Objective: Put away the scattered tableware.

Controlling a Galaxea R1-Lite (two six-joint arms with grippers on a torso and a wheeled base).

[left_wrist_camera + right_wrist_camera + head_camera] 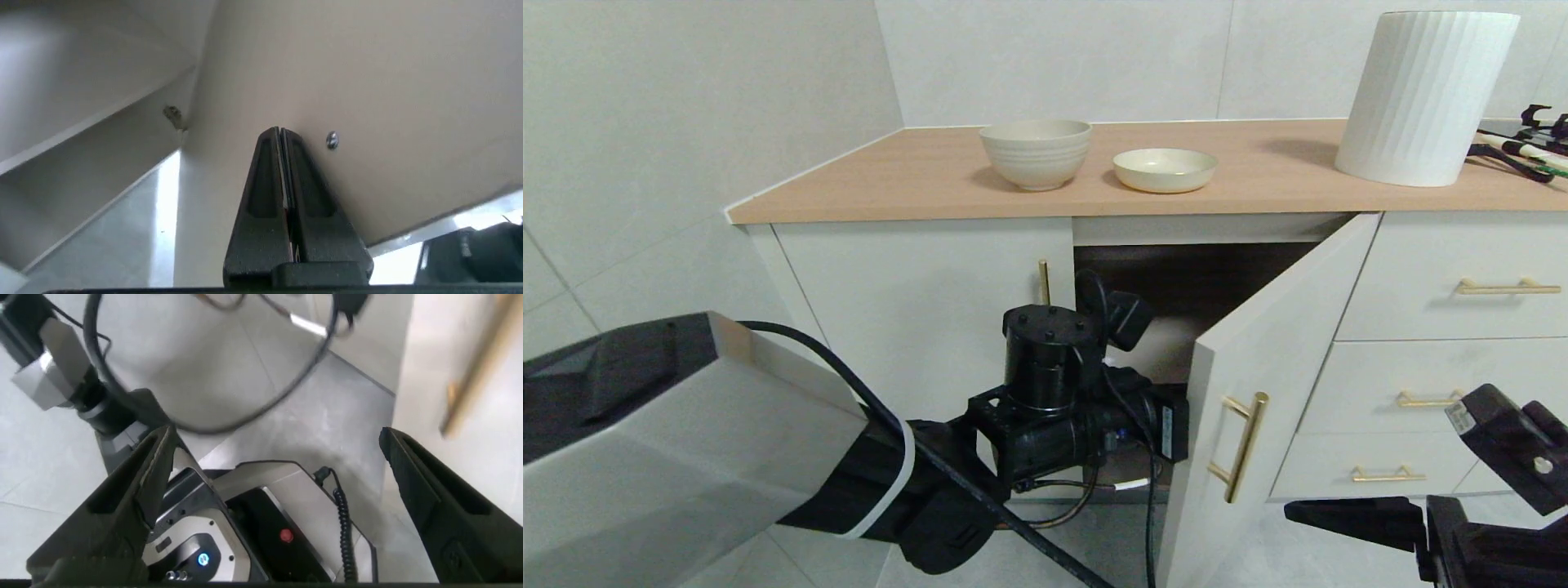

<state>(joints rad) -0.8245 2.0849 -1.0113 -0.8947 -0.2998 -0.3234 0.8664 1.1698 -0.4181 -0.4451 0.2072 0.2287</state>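
On counter [890,175] I log bowl [1036,153] beside shallow dish [1165,169]. Left gripper [280,135] at open cabinet [1184,278], fingers pressed together; right gripper [278,441] spread wide.

Open cabinet door [1258,359], ribbed white canister [1425,94] on countertop [890,175].
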